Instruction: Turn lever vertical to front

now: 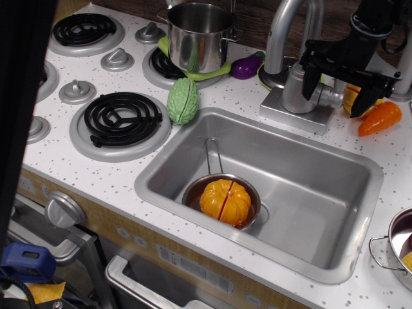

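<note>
White speckled countertop [244,96] w/ toy stove at left, black coil burners [122,118] in silver rings. Rectangular silver sink basin [322,199] centre-right; inside it a small metal saucepan [222,193] holding an orange toy pumpkin [225,201]. Tall curved silver faucet spout [283,32] rises behind the sink from a cylindrical body on a square base. Shiny steel stockpot [199,35] on rear burner, over a green mat. Black robot gripper [340,90] comes in from upper right, jaws apart, one finger either side of the short matte-silver lever [329,96], which juts sideways to the right from faucet body. Contact w/ lever can't be told; fingers look just beside it. Green bumpy toy vegetable [183,100] btwn burner & sink; purple toy eggplant [246,66] near spout; orange toy carrot [380,118] right of gripper. Judgement: approach approx done, gripper straddles lever; the turn itself, swinging lever toward front, looks not yet done.
</note>
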{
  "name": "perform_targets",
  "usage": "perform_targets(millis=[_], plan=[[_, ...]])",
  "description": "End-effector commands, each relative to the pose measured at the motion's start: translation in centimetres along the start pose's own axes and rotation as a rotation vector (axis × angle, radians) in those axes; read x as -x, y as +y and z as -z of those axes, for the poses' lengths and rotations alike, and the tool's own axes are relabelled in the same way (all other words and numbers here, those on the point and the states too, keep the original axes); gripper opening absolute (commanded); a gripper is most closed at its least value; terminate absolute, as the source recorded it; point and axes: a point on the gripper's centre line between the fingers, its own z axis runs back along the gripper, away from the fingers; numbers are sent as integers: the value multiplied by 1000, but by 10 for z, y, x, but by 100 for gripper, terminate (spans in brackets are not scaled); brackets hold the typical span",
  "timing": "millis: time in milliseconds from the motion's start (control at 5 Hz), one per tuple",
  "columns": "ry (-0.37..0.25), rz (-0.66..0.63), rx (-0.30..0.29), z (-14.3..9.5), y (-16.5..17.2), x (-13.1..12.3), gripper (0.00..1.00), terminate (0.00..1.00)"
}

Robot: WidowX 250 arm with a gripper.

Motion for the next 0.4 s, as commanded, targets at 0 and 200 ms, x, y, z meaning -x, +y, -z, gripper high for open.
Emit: perform_targets(millis=[0,200], plan=[[0,0,0,0,0,0,100,0],[-70,31,-51,-8,-3,-11,100,0]])
